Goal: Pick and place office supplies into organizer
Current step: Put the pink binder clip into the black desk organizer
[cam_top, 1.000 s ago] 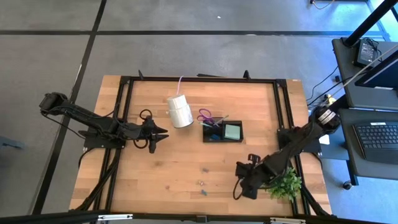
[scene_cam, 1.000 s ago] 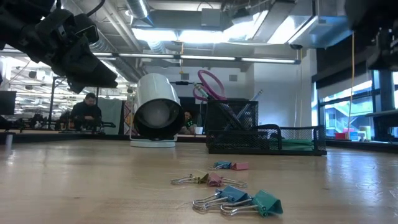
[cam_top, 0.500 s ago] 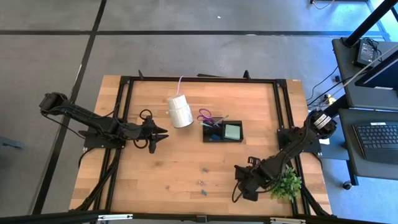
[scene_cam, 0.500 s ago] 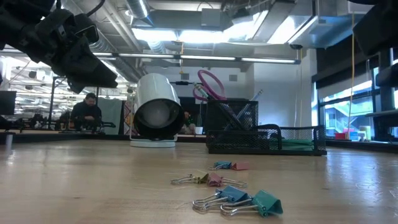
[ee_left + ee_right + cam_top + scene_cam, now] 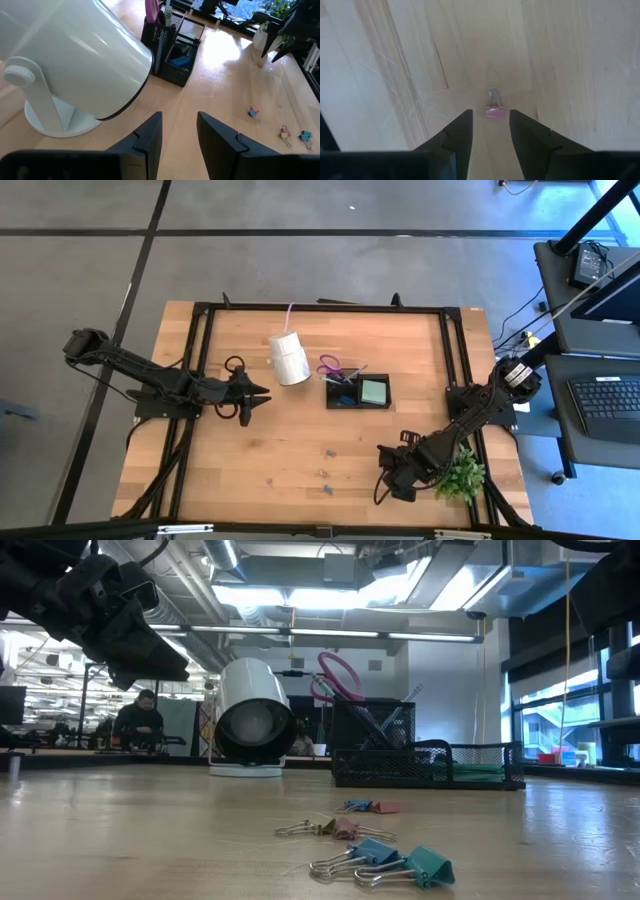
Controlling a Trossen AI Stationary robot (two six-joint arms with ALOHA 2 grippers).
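The black mesh organizer stands at mid table with purple-handled scissors, pens and a mint-green sticky pad in it. Several small binder clips lie loose on the wood toward the near edge; they also show in the low view. My right gripper is open and low over the table at the near right. In the right wrist view a pink binder clip lies on the wood between its fingertips, untouched. My left gripper is open and empty, left of the white cylinder.
A white cylinder roll lies on its stand just left of the organizer, close in front of my left gripper. A green leafy plant stands at the near right corner beside my right arm. Black frame rails run along the table's edges.
My right gripper has gone a little toward the table's near edge; it stays open.
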